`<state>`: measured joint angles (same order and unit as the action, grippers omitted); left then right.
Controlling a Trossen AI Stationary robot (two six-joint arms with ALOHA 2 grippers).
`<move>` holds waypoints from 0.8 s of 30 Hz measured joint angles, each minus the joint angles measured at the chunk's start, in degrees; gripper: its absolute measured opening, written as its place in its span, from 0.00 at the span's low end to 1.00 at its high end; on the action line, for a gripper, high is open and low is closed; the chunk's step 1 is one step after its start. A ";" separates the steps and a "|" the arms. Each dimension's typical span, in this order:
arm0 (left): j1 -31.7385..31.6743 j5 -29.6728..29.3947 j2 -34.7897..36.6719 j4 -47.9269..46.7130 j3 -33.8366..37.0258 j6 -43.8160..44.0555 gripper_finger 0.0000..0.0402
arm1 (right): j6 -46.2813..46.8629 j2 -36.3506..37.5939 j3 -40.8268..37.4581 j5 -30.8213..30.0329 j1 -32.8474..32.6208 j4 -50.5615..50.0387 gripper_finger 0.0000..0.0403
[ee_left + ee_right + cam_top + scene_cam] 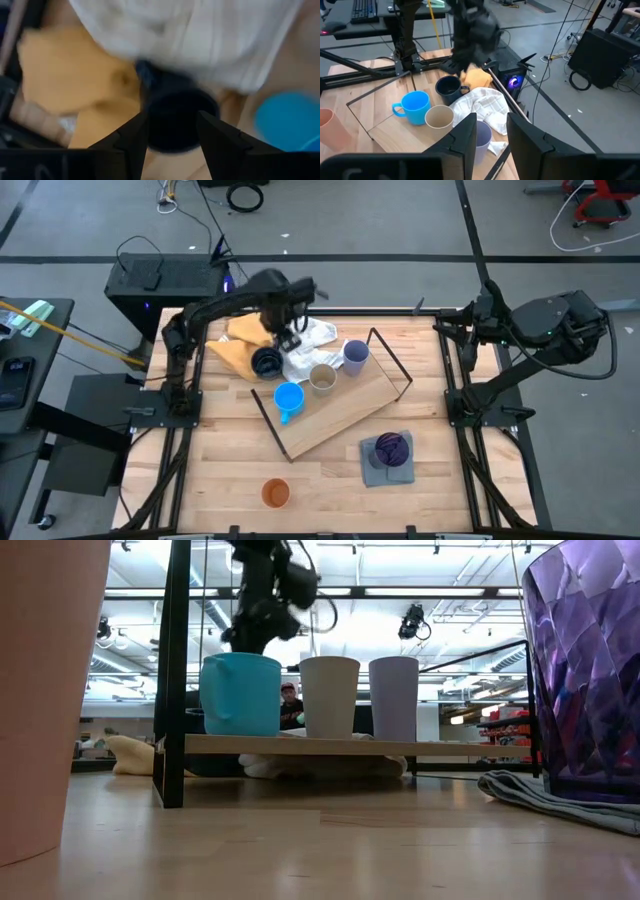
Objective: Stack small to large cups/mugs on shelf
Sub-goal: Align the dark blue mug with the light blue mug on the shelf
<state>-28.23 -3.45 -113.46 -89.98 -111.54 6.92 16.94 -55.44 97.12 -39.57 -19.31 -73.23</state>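
The left gripper [290,332] hangs over the table behind the left end of the shelf [345,420], its two dark fingers [131,135] spread apart, with the dark navy mug [175,120] seen between them from above; nothing is gripped, and whether the fingers touch the mug's wall cannot be told. That navy mug [266,362] stands on the table just off the shelf's far left corner, against a yellow cloth [238,345] on one side and a white cloth [305,352] on the other. Along the shelf sit the bright blue mug [288,399], handle toward the front, then the beige cup [322,379] and the lavender cup [355,355], the last two close together in a row. In the low view the blue mug [240,692], beige cup [329,696] and lavender cup [394,698] stand upright on the board. Off the shelf, the purple cup [392,447] rests on a grey cloth [388,465] near the front right, and the orange cup [276,494] stands alone on the tabletop [200,480] at the front. The right gripper [490,135] waits raised at the table's right edge, fingers open and empty.
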 joint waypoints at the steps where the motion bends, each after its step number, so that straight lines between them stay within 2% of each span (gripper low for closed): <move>1: 0.29 -0.83 0.50 -0.06 2.45 -0.10 0.43 | 0.01 0.00 0.00 0.00 0.00 0.00 0.28; 8: 0.29 -2.59 5.59 0.77 15.19 1.38 0.44 | -0.03 0.00 0.00 0.00 0.00 0.00 0.28; 13: 0.32 -2.83 9.95 7.81 21.21 3.86 0.45 | -0.01 -0.02 0.00 0.00 0.00 0.00 0.28; 19: 0.01 -5.94 11.59 12.39 25.23 5.88 0.43 | 1.08 -0.03 0.00 0.00 0.00 0.01 0.28; 24: -0.21 -5.82 11.59 14.91 26.15 5.53 0.44 | 1.34 -0.54 0.00 0.00 0.00 0.02 0.28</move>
<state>-28.45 -9.26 -101.86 -75.06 -85.38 12.46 18.28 -55.98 97.12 -39.57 -19.31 -73.21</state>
